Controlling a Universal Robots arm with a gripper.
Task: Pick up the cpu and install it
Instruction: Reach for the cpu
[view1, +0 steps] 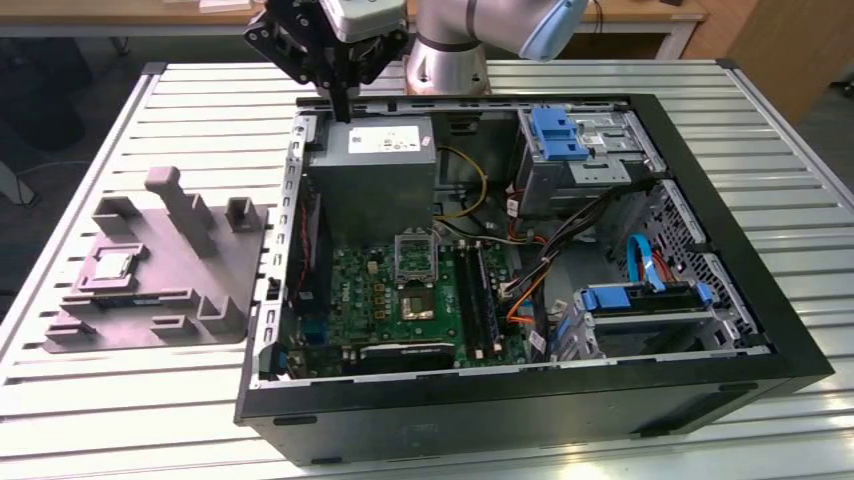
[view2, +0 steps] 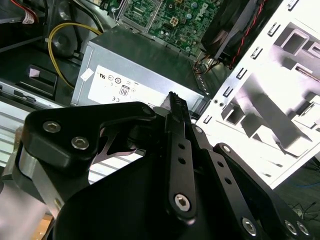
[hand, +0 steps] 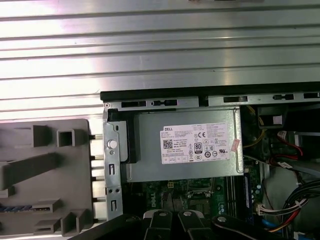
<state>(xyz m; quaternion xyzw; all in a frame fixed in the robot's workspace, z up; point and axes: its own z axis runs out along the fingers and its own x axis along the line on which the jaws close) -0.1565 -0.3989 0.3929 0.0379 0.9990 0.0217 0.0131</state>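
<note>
Exterior view: the cpu (view1: 112, 265) lies on the grey-purple fixture (view1: 200, 300), at 9 o'clock from the computer case (view1: 747, 330). The gripper (view1: 344, 108) hangs at the case's 11 o'clock corner, above the power supply (view1: 380, 170). Second wrist view: fingers (view2: 179, 150) pressed together, empty.

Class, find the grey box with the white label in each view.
Exterior view: grey box against the far case rim.
First wrist view: box between case rim and green motherboard.
Second wrist view: box beside the yellow cable.
Shared landmark: the green motherboard bordering it.
</note>
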